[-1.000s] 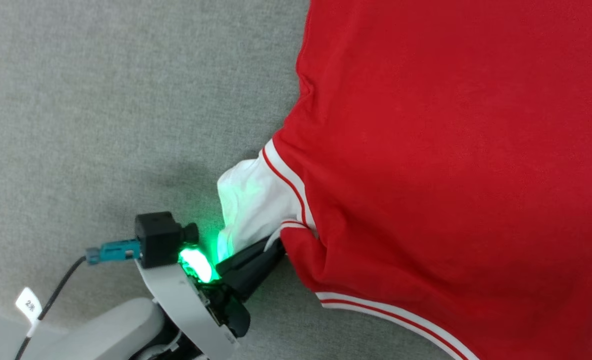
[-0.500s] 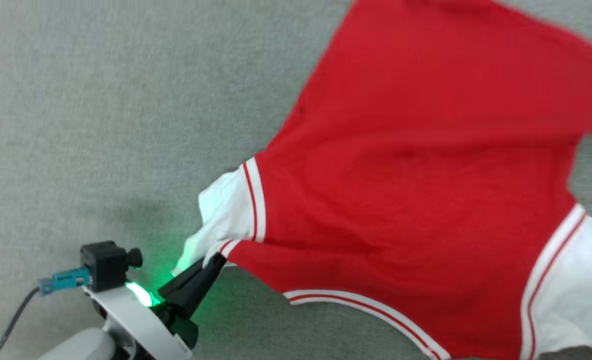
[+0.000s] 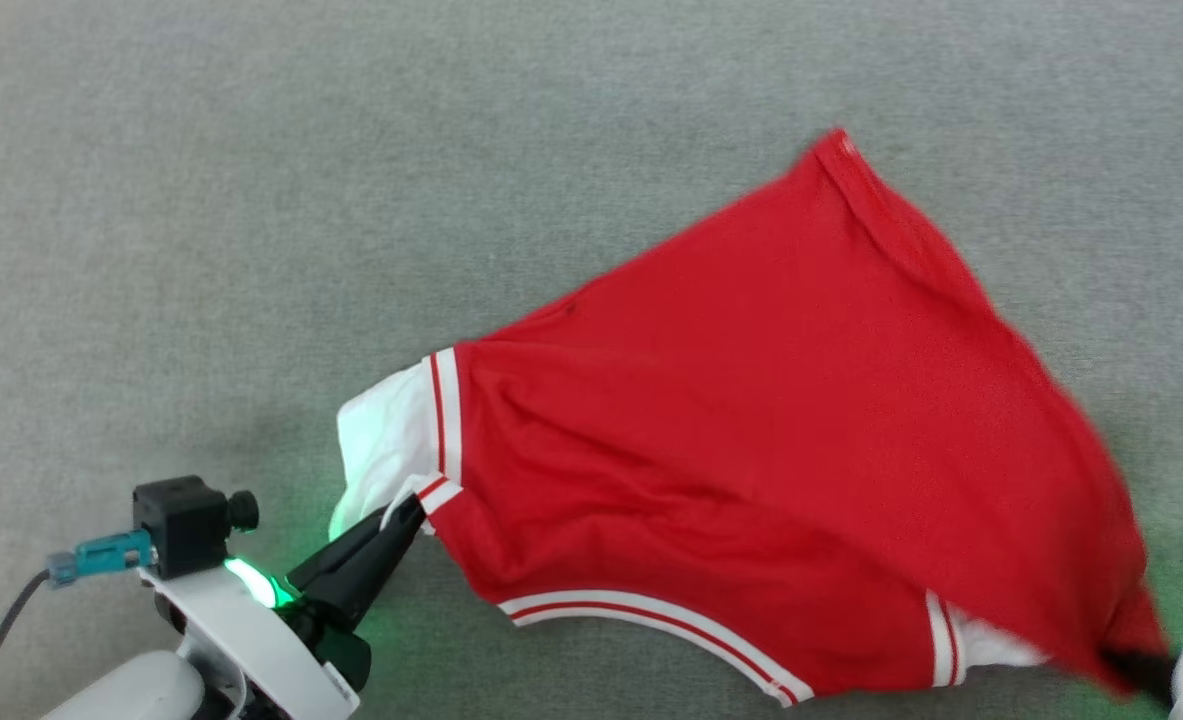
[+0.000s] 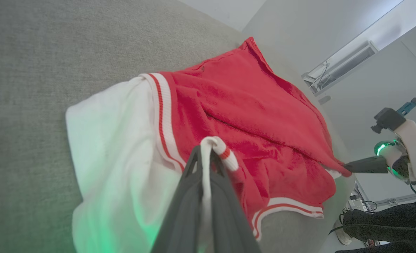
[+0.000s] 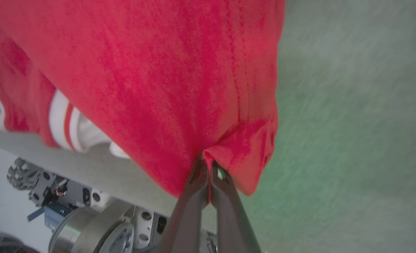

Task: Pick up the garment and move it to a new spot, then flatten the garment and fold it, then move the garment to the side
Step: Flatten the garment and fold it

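Left gripper (image 3: 406, 508) stays pinched shut on the striped cuff (image 4: 222, 151) of the white sleeve; right gripper (image 5: 208, 162) is clamped on a bunch of red cloth. The garment (image 3: 751, 450) stretches between them over the grey surface (image 3: 251, 200). Half a second ago its other sleeve lay open; now red cloth covers it, and the far hem corner shows

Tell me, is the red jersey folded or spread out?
Partly folded over itself: the jersey stretches between the left gripper, shut on its sleeve trim, and the right gripper, shut on a red edge.
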Controlling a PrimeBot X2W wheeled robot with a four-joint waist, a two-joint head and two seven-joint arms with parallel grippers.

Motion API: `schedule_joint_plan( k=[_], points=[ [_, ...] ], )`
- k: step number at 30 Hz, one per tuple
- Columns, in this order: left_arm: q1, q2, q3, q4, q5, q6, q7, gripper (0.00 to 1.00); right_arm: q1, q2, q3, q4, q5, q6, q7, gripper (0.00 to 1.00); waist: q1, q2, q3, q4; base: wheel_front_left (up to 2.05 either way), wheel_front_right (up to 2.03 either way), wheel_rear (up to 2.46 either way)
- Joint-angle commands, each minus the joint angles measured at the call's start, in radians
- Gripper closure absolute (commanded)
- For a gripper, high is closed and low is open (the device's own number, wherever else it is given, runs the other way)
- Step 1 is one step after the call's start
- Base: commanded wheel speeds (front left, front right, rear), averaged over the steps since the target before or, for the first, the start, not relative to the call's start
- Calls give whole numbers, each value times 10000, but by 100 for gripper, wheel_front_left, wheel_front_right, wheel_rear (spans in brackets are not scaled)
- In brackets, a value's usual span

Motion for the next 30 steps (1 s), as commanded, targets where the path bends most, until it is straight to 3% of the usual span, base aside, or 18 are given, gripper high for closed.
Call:
schedule_joint_plan(
  k=[1,8,9,10,11,19,23,27,30],
  points=[
    [-78,22,-20,13,20,24,19,100,394,97,241,-145,-43,-7,54,100,0,0,-111,-154,0,0,0],
    [-308,-14,-113,210,96,24,140,100,1024,501,823,-281,-248,-7,-494,100,0,0,-140,-200,0,0,0],
    [-346,-33,-122,227,87,24,132,100,984,521,780,-299,-302,-7,-623,87,0,0,-148,-207,0,0,0],
    [-377,-49,-133,239,70,24,134,100,916,488,746,-380,-346,-7,-771,52,0,0,-160,-211,0,0,0],
    [-390,-48,-141,260,61,24,137,100,823,498,673,-464,-310,-7,-907,0,0,0,-171,-216,0,0,0],
    [-433,-190,-310,252,133,24,122,100,148,728,-710,-1819,557,-7,-727,0,0,0,-149,-23,0,0,0],
    [-629,-374,-465,218,211,24,152,100,-1091,389,-1114,-2414,698,-6,-278,0,0,0,-30,229,0,0,0],
    [-985,-603,-614,218,282,24,139,100,-3732,131,-187,-1289,-387,-6,-1108,0,0,0,257,613,0,0,0],
    [-1181,-736,-701,241,301,24,140,100,-4761,105,499,-367,-810,-6,-1545,0,0,0,386,795,0,0,0]
  ],
)
